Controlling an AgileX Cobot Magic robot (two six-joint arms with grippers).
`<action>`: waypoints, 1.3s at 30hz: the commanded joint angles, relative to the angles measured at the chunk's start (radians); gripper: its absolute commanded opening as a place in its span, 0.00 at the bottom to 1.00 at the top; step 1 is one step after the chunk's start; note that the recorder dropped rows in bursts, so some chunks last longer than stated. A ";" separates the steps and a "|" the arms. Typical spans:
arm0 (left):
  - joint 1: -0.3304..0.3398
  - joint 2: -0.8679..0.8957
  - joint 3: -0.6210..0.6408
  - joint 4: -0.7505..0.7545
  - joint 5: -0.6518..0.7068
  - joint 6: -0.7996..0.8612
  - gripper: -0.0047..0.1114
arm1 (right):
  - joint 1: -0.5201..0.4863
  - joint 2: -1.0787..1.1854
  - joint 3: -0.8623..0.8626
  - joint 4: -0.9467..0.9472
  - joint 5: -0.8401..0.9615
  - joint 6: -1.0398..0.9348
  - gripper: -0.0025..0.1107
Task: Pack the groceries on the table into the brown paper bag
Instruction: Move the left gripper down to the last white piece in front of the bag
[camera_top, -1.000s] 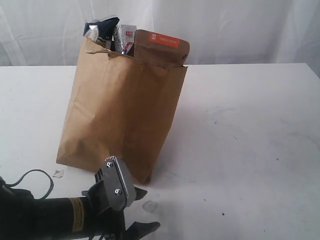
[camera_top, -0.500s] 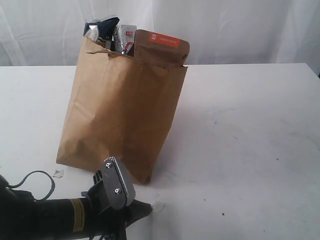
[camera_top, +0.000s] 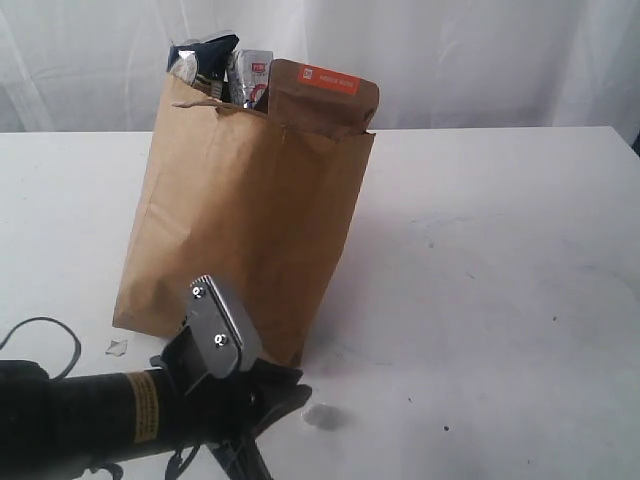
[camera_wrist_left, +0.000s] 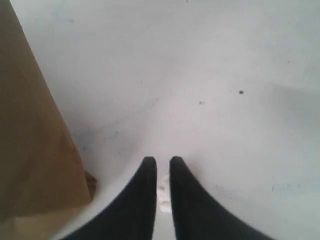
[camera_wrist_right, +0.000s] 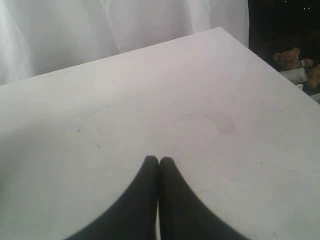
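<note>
A: How much room does the bench leave?
B: It is wide and bare to the right of the brown paper bag, which stands creased, left of centre, with the orange-labelled brown pouch above its rim.
A: The claws?
B: The left claw, beside the bag's base, is nearly closed on a small white bit. The right claw is closed and empty.
</note>
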 joint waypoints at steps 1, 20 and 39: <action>-0.003 0.087 -0.047 0.025 -0.055 0.005 0.49 | 0.004 0.002 0.004 0.003 -0.006 -0.001 0.02; -0.003 0.159 -0.083 0.080 0.016 -0.052 0.08 | 0.004 0.002 0.004 0.003 -0.006 -0.001 0.02; -0.001 -0.274 -0.077 0.061 -0.053 -0.247 0.04 | 0.004 0.002 0.004 0.003 -0.006 -0.021 0.02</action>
